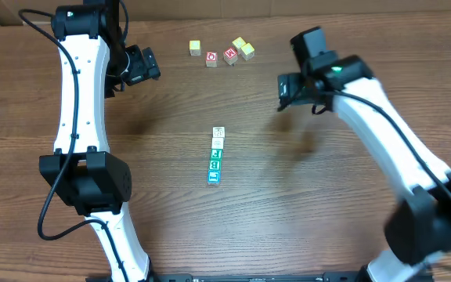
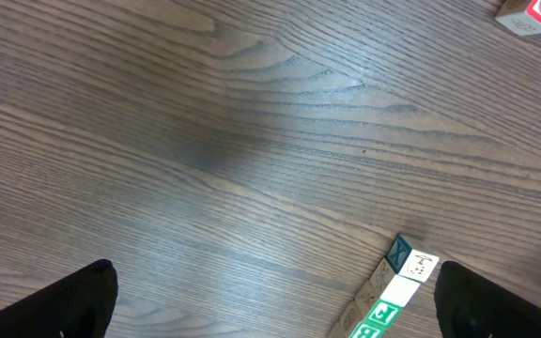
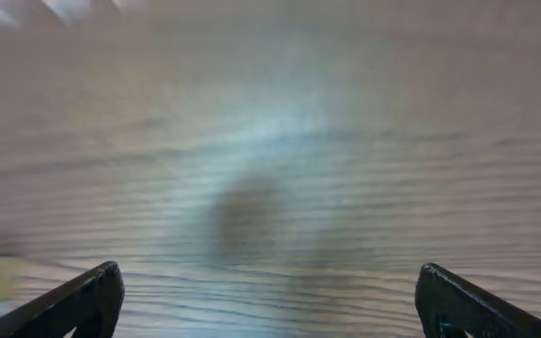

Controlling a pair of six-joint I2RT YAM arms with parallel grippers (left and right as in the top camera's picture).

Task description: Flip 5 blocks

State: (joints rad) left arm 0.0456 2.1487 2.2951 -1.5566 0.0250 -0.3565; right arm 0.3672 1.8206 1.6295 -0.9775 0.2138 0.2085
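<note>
Overhead shows the five blocks (image 1: 216, 155) in a touching row at the middle of the table (image 1: 304, 211). My left gripper (image 1: 149, 67) and right gripper (image 1: 283, 92) hang well apart from it, jaws spread, empty. I judge flipping either unstarted or finished; faces don't tell.

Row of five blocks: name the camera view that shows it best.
Overhead. The whole row of five blocks lies mid-table, unobstructed. The left wrist view catches only one end of it, cut off at the frame edge. The right wrist view is too blurred to tell.
</note>
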